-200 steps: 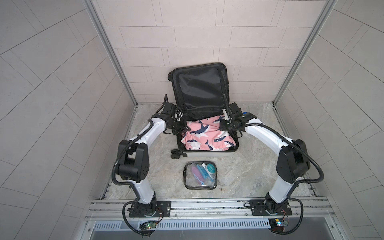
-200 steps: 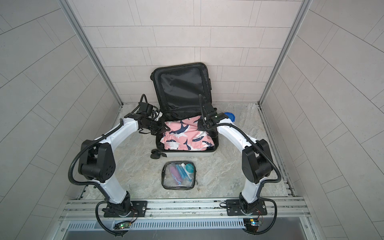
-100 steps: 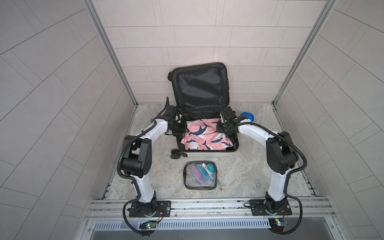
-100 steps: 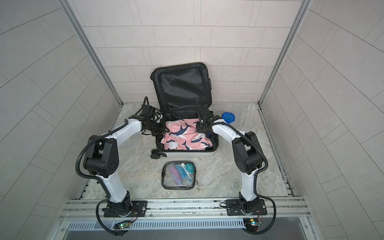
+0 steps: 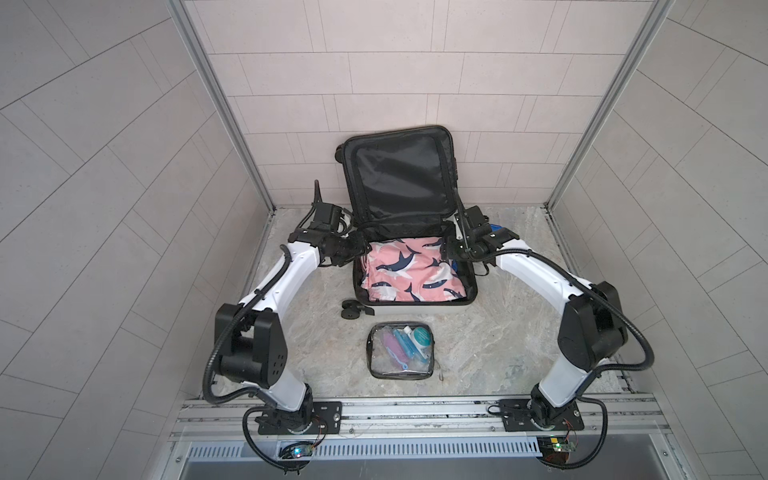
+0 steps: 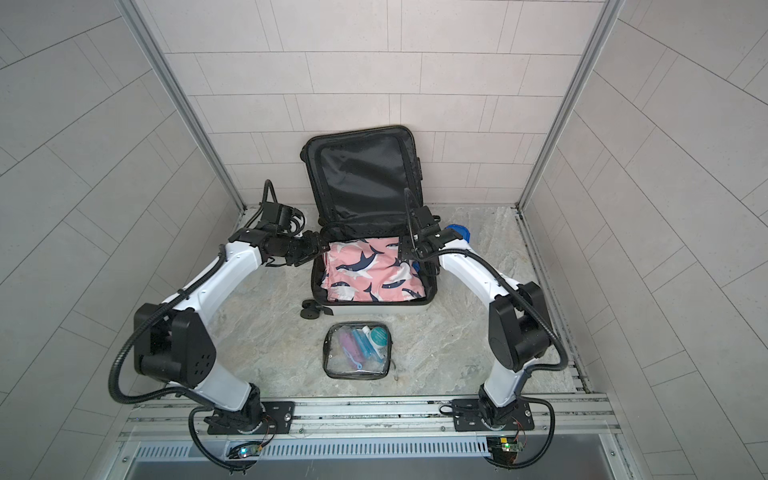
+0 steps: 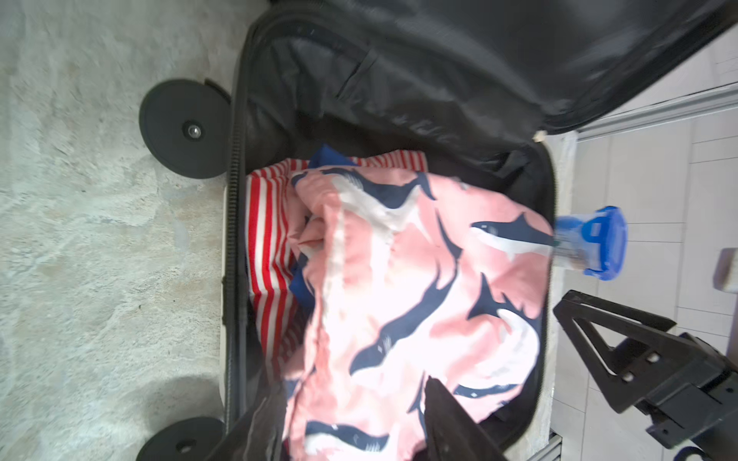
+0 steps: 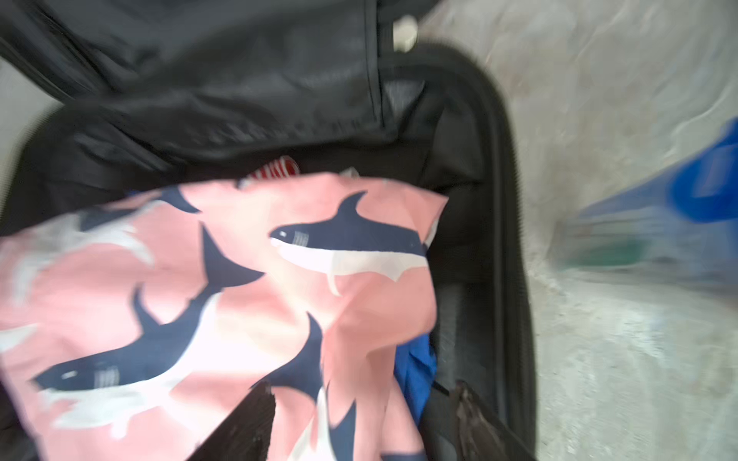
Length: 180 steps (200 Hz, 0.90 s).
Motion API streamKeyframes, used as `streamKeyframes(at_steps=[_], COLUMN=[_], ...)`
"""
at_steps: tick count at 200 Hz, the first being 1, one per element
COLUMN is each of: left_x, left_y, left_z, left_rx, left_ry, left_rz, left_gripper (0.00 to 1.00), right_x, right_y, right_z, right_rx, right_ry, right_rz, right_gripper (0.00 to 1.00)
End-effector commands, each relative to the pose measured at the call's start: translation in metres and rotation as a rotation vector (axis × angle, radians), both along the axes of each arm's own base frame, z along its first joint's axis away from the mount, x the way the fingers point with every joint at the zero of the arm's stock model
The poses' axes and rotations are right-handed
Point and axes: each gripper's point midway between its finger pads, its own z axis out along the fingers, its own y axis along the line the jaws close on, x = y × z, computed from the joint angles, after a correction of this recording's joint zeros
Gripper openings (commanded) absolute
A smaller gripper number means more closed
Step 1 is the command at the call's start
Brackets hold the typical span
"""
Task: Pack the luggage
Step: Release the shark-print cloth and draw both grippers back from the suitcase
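The luggage (image 5: 415, 309) (image 6: 374, 309) lies open on the stone floor, its black-lined lid (image 5: 399, 178) leaning on the back wall. A pink shark-print cloth (image 5: 409, 270) (image 6: 365, 270) (image 7: 399, 299) (image 8: 199, 299) fills the base, over a red-striped cloth (image 7: 267, 239) and a blue garment (image 8: 415, 371). My left gripper (image 5: 361, 249) (image 6: 318, 245) (image 7: 351, 387) hangs open over the cloth's left edge. At the cloth's right edge my right gripper (image 5: 451, 249) (image 6: 405, 249) (image 8: 361, 385) is open too. Neither pinches the cloth.
A clear black-edged toiletry pouch (image 5: 401, 349) (image 6: 358, 349) with bottles lies in front of the case. A blue-capped bottle (image 5: 496, 228) (image 6: 457, 230) (image 7: 591, 243) lies on the floor beside the case's right side. A black wheel (image 5: 351, 309) sticks out at the front left corner.
Both grippers have gone from shut to open and let go of the pink cloth. Both arms reached farther in over the case half a second ago and have drawn back out to its sides.
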Motion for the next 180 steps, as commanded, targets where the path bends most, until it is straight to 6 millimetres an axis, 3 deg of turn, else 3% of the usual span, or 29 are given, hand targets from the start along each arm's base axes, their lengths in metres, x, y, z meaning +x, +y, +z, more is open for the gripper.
streamKeyframes(at_steps=[1,22,51,65,98,125,147,165,180], left_x=[-0.005,-0.001,0.018,0.028,0.044,0.050,0.050,0.050,0.049], left_y=[-0.012,-0.033,-0.046,-0.046,-0.035,-0.033,-0.033,-0.034,-0.033], left_z=[0.019,0.016,-0.006,-0.021,-0.065,-0.092,-0.103,-0.097,-0.078], left_rx=[-0.008,-0.021,-0.032,-0.014,0.077,0.096,0.101,0.093,0.097], left_ry=[-0.031,-0.035,-0.021,-0.009,0.056,0.107,0.130,0.117,0.081], left_rz=[-0.037,-0.077,-0.069,-0.052,-0.017,0.000,0.003,-0.005,-0.008], left_gripper=[0.58,0.47,0.34,0.30,0.23,0.24,0.26,0.29,0.34], right_x=[-0.021,-0.031,-0.034,-0.031,-0.021,-0.017,-0.018,-0.019,-0.020], right_y=[0.001,0.013,0.024,0.024,0.024,0.018,0.016,0.018,0.019], right_z=[0.003,-0.005,-0.033,-0.049,-0.084,-0.106,-0.106,-0.098,-0.083], right_rx=[-0.031,-0.027,-0.018,-0.027,-0.066,-0.085,-0.089,-0.076,-0.065], right_ry=[0.015,0.027,0.065,0.078,0.127,0.163,0.162,0.152,0.129], right_rz=[0.018,0.042,0.041,0.028,0.010,-0.016,-0.023,-0.008,0.004], right_gripper=[0.70,0.59,0.38,0.28,0.19,0.17,0.20,0.30,0.42])
